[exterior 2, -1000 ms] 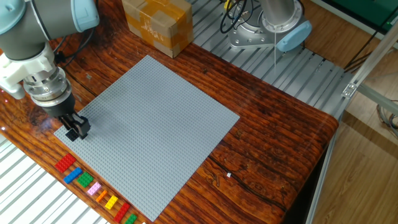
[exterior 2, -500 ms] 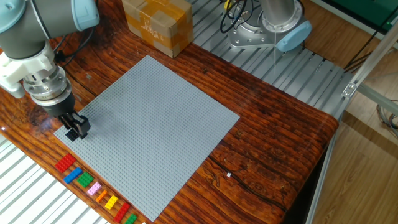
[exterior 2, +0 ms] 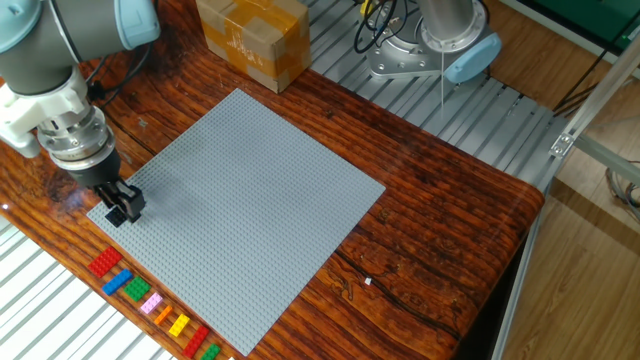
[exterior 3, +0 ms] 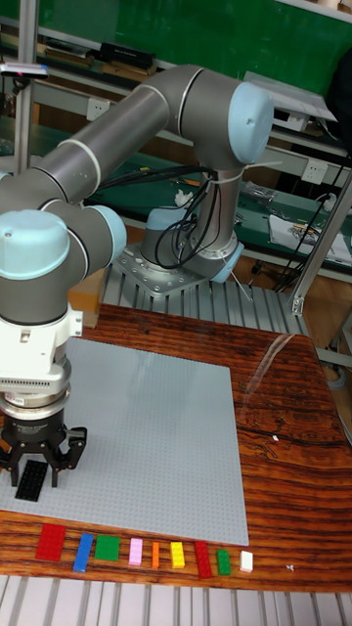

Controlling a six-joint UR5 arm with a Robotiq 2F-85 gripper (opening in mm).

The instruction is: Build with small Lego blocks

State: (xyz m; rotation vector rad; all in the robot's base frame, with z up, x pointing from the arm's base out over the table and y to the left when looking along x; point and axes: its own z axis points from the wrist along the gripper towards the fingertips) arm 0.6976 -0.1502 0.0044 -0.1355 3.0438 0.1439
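Wood-grain tabletop [exterior 2: 440,230], dark reddish brown and glossy, is filling most of the fixed view, sitting on a ribbed aluminium frame [exterior 2: 470,100] that is showing at the upper right and lower left. A large square grey studded baseplate [exterior 2: 250,200] is lying flat at the centre of it, with a brown cardboard box [exterior 2: 252,40] standing just beyond its far corner at the top of the frame. The grey-and-blue robot arm [exterior 3: 147,127] is reaching down at the left, its black two-finger gripper [exterior 2: 122,207] [exterior 3: 33,476] hanging over the baseplate's left corner with its fingers open above a small black Lego block [exterior 3: 30,480]. The remaining small Lego blocks [exterior 3: 137,553] are lying in a row on the wood along the baseplate's near edge, red, blue, green, pink, orange, yellow, red, green and white. Green panelling [exterior 3: 293,39] is backing the room behind.
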